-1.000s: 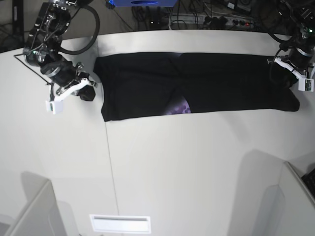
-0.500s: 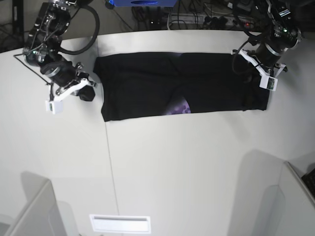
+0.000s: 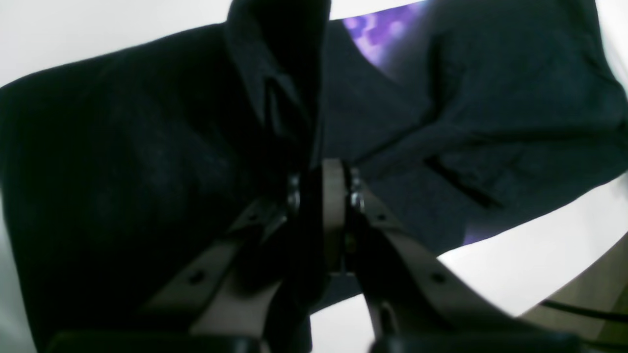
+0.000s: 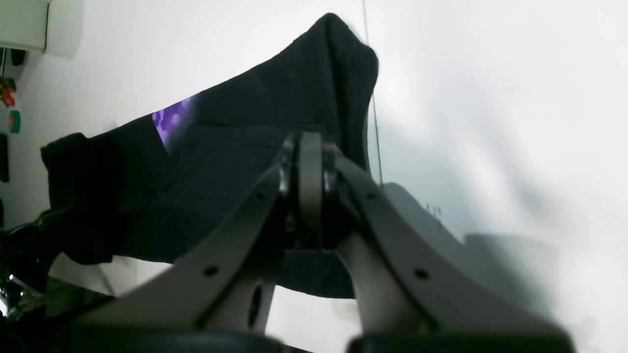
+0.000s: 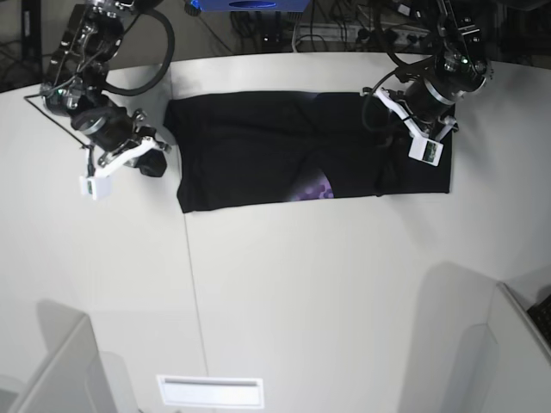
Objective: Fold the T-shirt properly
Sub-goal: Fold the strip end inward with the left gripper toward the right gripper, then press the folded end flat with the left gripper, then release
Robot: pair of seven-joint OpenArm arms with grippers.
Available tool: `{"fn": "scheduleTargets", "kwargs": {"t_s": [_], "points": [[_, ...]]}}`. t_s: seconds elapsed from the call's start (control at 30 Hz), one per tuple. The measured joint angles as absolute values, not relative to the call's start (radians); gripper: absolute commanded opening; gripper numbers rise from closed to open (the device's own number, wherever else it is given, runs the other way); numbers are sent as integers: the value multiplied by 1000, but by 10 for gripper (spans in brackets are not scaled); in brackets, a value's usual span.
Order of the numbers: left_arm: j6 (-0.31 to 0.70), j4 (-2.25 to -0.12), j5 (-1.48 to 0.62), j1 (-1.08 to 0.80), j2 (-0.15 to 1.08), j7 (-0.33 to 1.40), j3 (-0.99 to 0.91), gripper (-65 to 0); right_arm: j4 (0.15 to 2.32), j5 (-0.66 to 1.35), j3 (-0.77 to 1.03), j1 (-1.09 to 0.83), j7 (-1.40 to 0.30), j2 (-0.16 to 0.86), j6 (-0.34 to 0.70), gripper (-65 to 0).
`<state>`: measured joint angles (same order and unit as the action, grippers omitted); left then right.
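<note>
Over the last second the left gripper (image 5: 398, 138) has carried the far end of the T-shirt (image 5: 267, 146) inward from the table's edge, so the garment now lies noticeably shorter along the table (image 5: 301, 301). In my judgement this is the lengthwise fold under way, not yet laid down.

The left gripper's jaws are clamped on a raised ridge of the black fabric, as the left wrist view shows. The right gripper (image 5: 129, 155) has not moved; it sits just off the shirt's opposite end, jaws pressed together on nothing.

The T-shirt lies across the table's far half, a long black band already narrowed. A patch of purple print shows at its near edge. The lifted end appears bunched rather than flat, though the dark cloth makes layers hard to separate.
</note>
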<state>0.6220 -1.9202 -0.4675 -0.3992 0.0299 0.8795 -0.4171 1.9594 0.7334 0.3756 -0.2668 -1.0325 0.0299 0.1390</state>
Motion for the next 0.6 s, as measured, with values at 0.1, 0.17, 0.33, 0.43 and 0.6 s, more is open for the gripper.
{"fn": "scheduleTargets", "kwargs": {"t_s": [0.1,0.17,0.33,0.43,0.6], "points": [[620,-1918,-464,-376,19,879,-417,-650,1959,733,376,-267,-1033,30,139,-650],[621,-1915,-464,-372,17,878,-415,-650,1959,733,376,-267,-1032,30,139,-650],[621,-1912,-464,-371,17,879,-415,-650,1959,733,376,-267,-1032,30,139,-650],[621,-1912,-464,-371,17,879,-415,-650,1959,733,376,-267,-1032,30,139,-650],[621,-1912,-464,-371,16,879,-415,-650,1959,733,376,-267,-1032,30,139,-650]]}}
